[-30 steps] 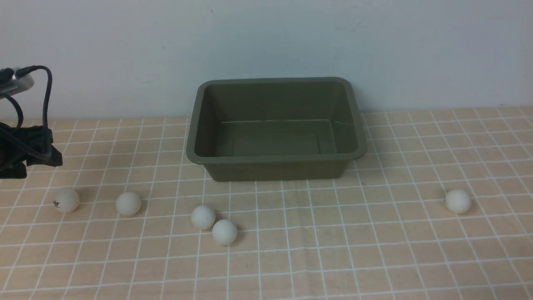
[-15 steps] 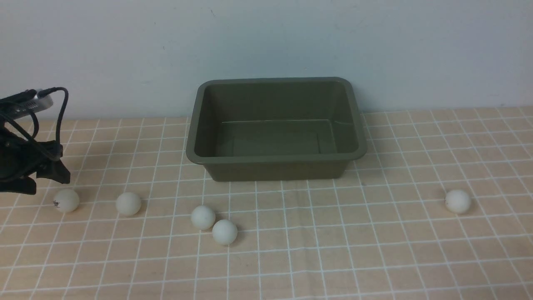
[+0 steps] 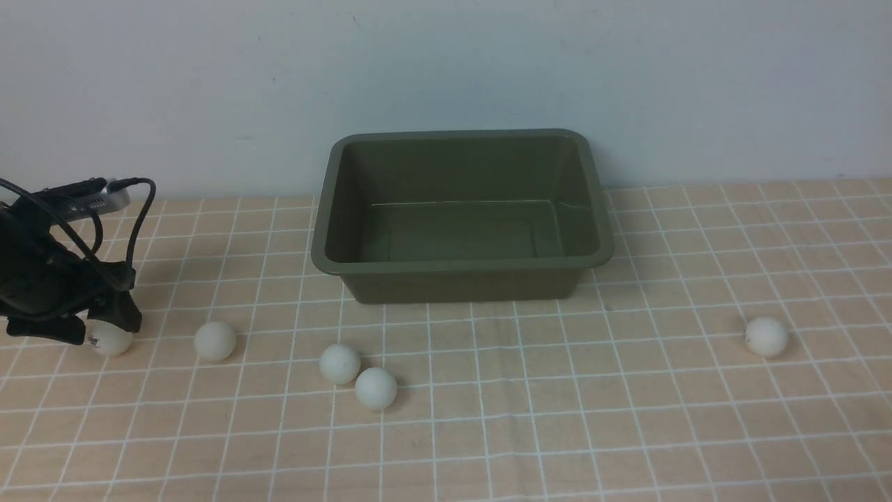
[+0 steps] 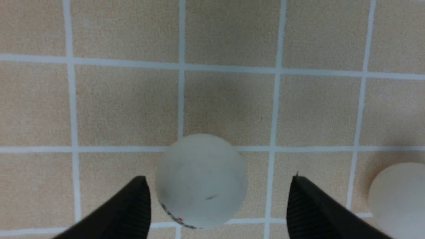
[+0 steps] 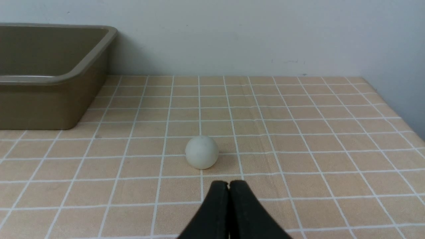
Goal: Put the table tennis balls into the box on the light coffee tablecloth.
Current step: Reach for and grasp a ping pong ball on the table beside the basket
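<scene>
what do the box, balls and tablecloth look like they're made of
The box looks like moulded plastic, dark olive with a soft sheen: rounded corners, flared rim, faint glare on its floor. The table tennis balls seem matte white plastic, without shine. The tablecloth looks like woven fabric: fine grainy texture in the left wrist view.

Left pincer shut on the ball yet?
No, the left wrist view shows the left pincer open, its fingers flanking the ball with tablecloth visible between.
</scene>
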Controlling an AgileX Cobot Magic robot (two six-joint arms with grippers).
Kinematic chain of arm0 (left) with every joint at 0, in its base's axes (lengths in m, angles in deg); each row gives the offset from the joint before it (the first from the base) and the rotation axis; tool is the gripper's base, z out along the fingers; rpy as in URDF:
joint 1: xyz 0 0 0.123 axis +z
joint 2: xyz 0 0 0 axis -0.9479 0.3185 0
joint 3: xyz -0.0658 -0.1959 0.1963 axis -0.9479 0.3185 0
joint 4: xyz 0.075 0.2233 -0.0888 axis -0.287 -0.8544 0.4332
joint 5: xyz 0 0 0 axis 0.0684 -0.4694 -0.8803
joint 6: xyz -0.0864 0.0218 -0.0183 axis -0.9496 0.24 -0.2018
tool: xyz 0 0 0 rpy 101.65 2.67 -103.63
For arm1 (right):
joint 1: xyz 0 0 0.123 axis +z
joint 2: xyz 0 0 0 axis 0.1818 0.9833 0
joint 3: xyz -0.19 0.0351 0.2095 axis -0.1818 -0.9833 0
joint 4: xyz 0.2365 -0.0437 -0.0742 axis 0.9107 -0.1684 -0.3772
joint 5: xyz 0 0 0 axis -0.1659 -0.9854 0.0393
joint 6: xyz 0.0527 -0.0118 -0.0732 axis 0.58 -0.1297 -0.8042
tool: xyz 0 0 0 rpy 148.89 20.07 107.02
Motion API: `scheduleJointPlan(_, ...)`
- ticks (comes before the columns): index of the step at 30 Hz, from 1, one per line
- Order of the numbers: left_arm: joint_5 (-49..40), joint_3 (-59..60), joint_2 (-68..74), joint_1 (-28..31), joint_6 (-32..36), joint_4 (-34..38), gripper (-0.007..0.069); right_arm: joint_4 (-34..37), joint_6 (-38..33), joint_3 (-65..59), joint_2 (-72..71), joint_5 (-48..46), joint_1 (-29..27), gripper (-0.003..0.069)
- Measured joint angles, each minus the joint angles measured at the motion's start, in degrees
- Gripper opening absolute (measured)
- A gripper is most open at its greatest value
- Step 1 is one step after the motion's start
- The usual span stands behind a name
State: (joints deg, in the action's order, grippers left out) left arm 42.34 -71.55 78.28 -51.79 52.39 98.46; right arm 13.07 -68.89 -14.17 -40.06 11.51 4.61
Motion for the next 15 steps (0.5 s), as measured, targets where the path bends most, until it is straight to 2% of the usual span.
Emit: scheduleJointPlan(15,1.92,0.00,0.33,0.00,-0.02,-0.40,0.0459,0.00,0.00,0.00,0.00,0.00,0.00,-0.0019)
